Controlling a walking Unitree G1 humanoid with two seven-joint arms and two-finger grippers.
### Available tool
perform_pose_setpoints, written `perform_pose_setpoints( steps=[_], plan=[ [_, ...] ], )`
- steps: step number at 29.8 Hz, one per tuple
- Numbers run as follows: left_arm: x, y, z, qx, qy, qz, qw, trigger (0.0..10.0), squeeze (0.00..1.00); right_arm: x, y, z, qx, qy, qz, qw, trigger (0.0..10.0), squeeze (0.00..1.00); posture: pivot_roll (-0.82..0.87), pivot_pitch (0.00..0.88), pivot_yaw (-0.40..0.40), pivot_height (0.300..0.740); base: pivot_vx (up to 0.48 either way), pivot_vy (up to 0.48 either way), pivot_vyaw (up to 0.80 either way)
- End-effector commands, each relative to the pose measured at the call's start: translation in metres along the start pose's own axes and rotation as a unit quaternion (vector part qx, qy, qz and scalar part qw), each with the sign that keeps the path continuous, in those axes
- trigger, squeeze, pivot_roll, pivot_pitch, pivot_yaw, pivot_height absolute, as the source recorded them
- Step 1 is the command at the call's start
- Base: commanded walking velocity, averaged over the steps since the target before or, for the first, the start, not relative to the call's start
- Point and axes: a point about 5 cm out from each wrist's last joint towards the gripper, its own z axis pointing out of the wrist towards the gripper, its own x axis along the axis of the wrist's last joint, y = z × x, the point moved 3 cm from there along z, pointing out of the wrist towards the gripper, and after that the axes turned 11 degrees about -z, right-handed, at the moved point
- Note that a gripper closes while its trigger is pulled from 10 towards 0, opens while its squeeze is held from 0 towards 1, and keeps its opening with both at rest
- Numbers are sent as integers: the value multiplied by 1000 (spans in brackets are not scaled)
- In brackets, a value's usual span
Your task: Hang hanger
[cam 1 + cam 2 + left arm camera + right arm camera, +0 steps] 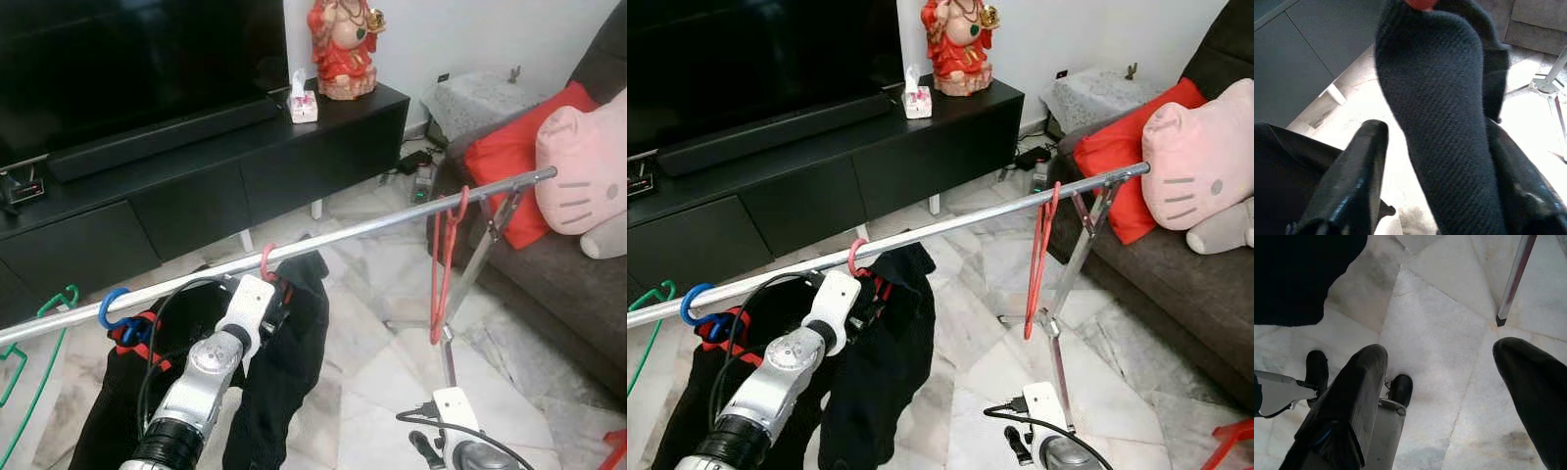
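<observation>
Our left gripper [1435,161] has its fingers spread around a fold of the black garment [294,343], not pinching it as far as we can tell. Just above it, the pink hanger [266,260] carrying that garment is already hooked on the silver rail [372,227], so we reckon it's the release step: next is backing out without snagging cloth. That arm reaches up and forward; the right gripper [1449,396] hangs low, fingers apart.

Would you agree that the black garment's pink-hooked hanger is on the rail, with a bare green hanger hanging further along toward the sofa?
Not quite: the bare hanger near the sofa is red, as the left eye view shows. The black garment does hang from its pink hook on the rail.
</observation>
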Motion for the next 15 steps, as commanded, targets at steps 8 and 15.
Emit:
perform_pose_setpoints(
  steps=[8, 15],
  plan=[
    [-4, 0, 5, 9, -15, -20, 1000, 0, 0, 2, -1, 0, 2, 1, 2, 1000, 10000, 0, -118, 0, 32, 740, 0, 0, 0],
    [-4, -2, 6, 17, -20, -14, 1000, 0, 0, 2, -1, 0, 2, 1, 1, 1000, 10000, 0, -119, 0, 32, 740, 0, 0, 0]
  ],
)
